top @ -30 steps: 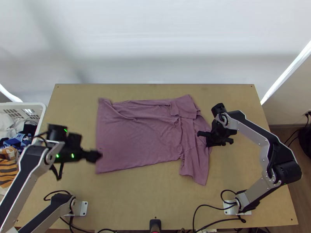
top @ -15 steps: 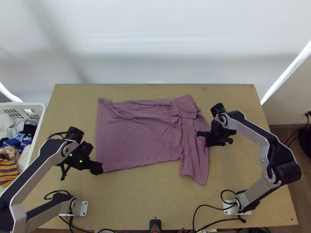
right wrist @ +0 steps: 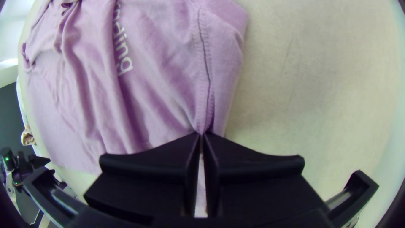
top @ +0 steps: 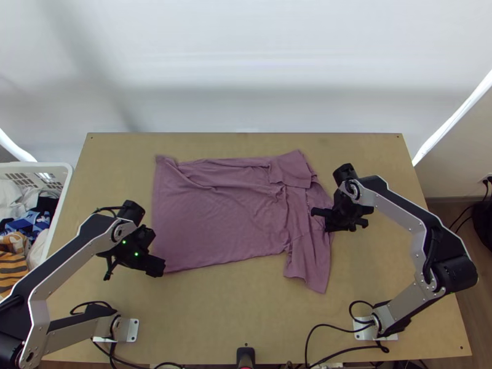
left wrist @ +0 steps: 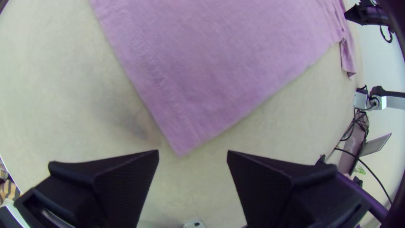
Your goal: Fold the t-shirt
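Observation:
The mauve t-shirt (top: 215,215) lies spread sideways on the table, its body at the left and a sleeve folded over at the upper right. In the top view my left gripper (top: 157,267) is at the shirt's lower-left corner. The left wrist view has that gripper (left wrist: 193,158) open, with the hem corner of the t-shirt (left wrist: 219,59) between and just beyond its fingers. My right gripper (top: 329,222) is at the shirt's right end. In the right wrist view the right gripper (right wrist: 201,134) is shut on the t-shirt (right wrist: 164,76) near a stitched seam.
A white basket (top: 67,178) of mixed clothes stands at the table's left edge. Bare wooden table (top: 215,307) lies in front of the shirt. Black cables (top: 335,326) run along the near edge by the right arm's base.
My left gripper has come slightly toward the near edge, to the shirt's lower-left corner. My right gripper has stayed in place, and the shirt lies much as before.

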Tool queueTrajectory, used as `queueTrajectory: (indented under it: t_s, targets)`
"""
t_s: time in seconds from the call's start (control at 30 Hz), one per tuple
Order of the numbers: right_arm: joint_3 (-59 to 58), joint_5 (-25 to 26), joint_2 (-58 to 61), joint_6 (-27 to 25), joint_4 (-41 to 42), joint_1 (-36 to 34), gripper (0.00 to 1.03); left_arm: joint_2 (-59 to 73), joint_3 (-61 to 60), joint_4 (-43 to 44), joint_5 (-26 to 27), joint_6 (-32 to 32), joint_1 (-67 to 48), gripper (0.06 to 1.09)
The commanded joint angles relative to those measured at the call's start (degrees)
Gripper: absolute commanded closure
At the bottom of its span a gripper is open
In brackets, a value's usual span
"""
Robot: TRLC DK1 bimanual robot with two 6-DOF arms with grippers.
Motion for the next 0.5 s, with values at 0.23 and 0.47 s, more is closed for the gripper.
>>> queueTrajectory:
  t_s: [0.23, 0.47]
  targets:
    - [-1.08, 0.29, -1.97, 0.68, 0.15, 0.06, 1.0, 6.47, -2.48, 2.22, -0.14, 0.34, -3.74, 0.61]
    - [-2.4, 0.38, -2.06, 0.59, 0.24, -0.47, 1.0, 7.0, -2.92, 3.62, -0.4, 0.07, -3.66, 0.61]
